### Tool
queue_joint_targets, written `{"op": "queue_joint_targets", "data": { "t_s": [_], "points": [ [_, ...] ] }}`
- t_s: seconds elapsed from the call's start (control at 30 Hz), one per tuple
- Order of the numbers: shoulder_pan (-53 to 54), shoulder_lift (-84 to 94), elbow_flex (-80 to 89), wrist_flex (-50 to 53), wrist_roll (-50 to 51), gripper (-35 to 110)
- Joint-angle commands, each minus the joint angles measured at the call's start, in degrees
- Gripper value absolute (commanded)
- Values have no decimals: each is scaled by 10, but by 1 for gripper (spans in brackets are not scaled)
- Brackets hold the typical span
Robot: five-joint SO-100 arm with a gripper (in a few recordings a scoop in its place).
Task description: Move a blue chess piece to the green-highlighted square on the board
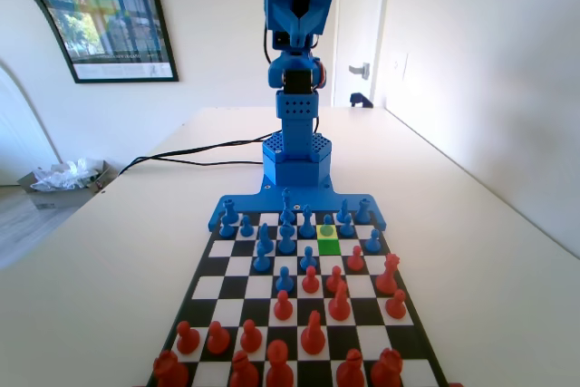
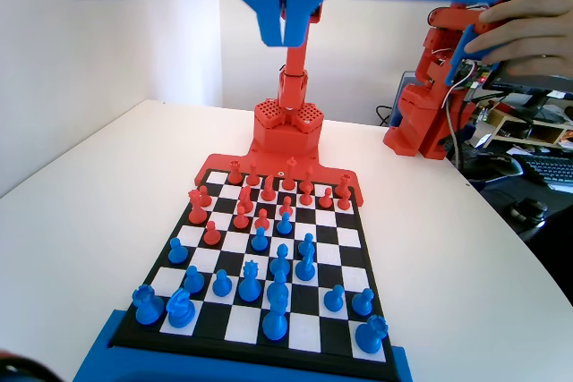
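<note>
A pale counter [image 1: 109,269] carries the board [image 1: 210,271]. We see the gripper [image 2: 285,38] raised high, jaws pressed together, holding nothing. The green-highlighted square [image 1: 328,246] lies bare, 1 blue chess piece [image 1: 327,224] just beyond it. Nothing is done yet.

Home office: framed poster [image 1: 91,11] upper left, white door [image 1: 358,33] behind, keyboard [image 2: 551,167] and cluttered desk [image 2: 515,131] at right.
</note>
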Motion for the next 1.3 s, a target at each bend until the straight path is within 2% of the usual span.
{"op": "queue_joint_targets", "data": {
  "t_s": [0.0, 0.3, 0.43, 0.63, 0.8, 1.27],
  "points": [
    [7, 13, -12, -11, -25, 1],
    [-13, 4, -78, -52, -70, 1],
    [-30, -47, -170, 20, -123, 1],
    [-40, -137, -225, 96, -265, 1],
    [-62, -214, -209, 74, -363, 1],
    [-79, -491, -246, 13, -530, 1]
  ]
}}
